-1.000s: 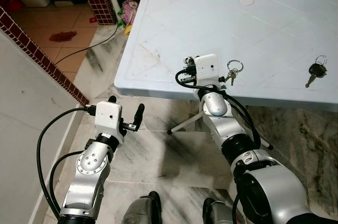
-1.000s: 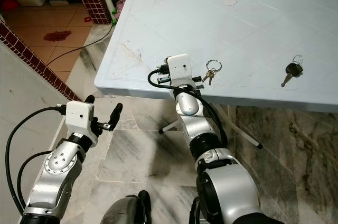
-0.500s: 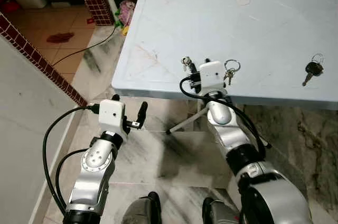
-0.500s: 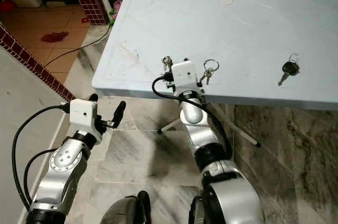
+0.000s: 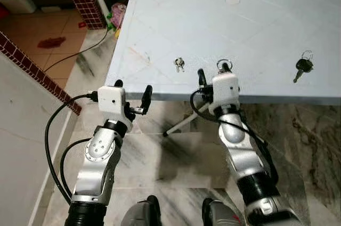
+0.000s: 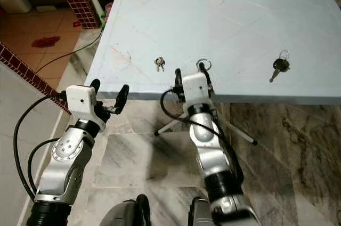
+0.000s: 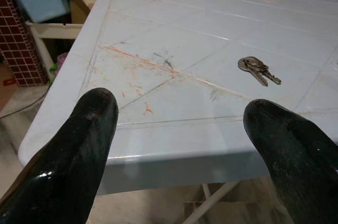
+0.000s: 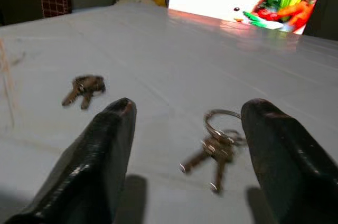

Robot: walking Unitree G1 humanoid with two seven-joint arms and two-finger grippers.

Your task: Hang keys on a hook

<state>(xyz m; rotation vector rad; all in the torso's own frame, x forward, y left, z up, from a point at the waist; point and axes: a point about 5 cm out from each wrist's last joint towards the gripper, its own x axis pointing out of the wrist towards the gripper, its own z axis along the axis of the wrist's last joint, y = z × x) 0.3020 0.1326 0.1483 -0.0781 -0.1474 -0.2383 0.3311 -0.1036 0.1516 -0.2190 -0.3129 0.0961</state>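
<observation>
Now poised at the worktop (image 5: 160, 18) edge: right gripper (image 8: 182, 145) spread wide, keys (image 8: 216, 147) lying flat just ahead. Light, loose, jingly, slippery metal; best pinched at the ring (image 8: 221, 121). Left gripper (image 5: 132, 96) likewise apart, idle.

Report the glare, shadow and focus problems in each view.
Left wrist view: pink-green glare on the table far edge; small keys sharp, fingertips soft. Right wrist view: bright reflection washes the far tabletop; ringed keys slightly soft, fingertip shadows below. Eye views: even light, sharp, black-headed key clear.
</observation>
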